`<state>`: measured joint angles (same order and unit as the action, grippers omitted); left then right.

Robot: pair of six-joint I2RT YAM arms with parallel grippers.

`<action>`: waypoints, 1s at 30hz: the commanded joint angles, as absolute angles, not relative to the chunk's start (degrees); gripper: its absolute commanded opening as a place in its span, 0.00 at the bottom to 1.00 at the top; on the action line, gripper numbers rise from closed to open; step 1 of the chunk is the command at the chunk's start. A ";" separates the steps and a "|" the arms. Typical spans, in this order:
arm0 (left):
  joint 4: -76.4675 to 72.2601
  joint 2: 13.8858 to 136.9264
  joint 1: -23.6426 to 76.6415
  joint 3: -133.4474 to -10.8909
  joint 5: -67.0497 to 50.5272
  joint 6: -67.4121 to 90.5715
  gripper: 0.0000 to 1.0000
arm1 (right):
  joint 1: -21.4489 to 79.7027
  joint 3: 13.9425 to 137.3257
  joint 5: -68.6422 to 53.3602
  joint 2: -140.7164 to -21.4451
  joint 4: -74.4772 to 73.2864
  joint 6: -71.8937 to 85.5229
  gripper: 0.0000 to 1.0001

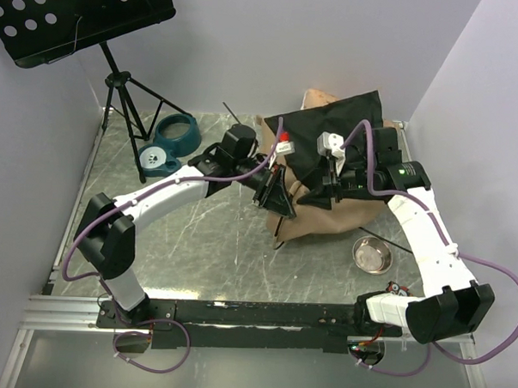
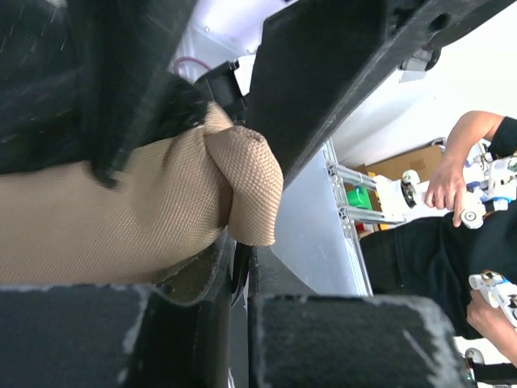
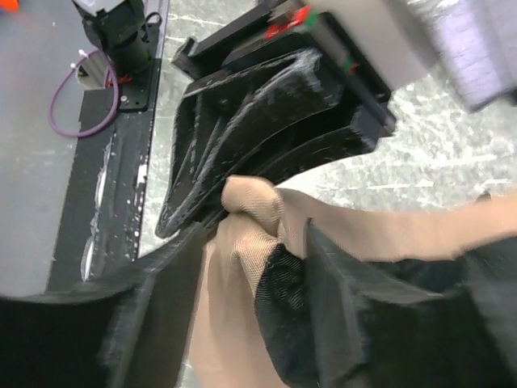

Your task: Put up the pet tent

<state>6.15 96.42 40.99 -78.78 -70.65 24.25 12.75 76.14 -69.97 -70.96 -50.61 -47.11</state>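
Tent (image 1: 344, 222) fold between both jaws

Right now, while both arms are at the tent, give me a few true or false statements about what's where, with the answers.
1. The left gripper is pinching a fold of the pet tent. True.
2. The tent stands fully upright with its doorway open. False: it lies as a collapsed heap of tan and black fabric.
3. A steel bowl sits on the table on the near side of the tent, next to the right arm. True.
4. The blue double bowl rests on top of the tent. False: it sits on the table at the far left, apart from the tent, by the music stand.
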 commanded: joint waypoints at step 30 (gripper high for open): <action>15.03 98.70 39.20 -76.99 -69.08 25.13 0.01 | 16.17 76.64 -64.43 -68.29 -41.13 -37.17 0.71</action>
<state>10.90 96.73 39.44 -78.76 -71.26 21.34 15.81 74.87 -63.13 -67.35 -40.75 -34.81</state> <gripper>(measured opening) 0.112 0.727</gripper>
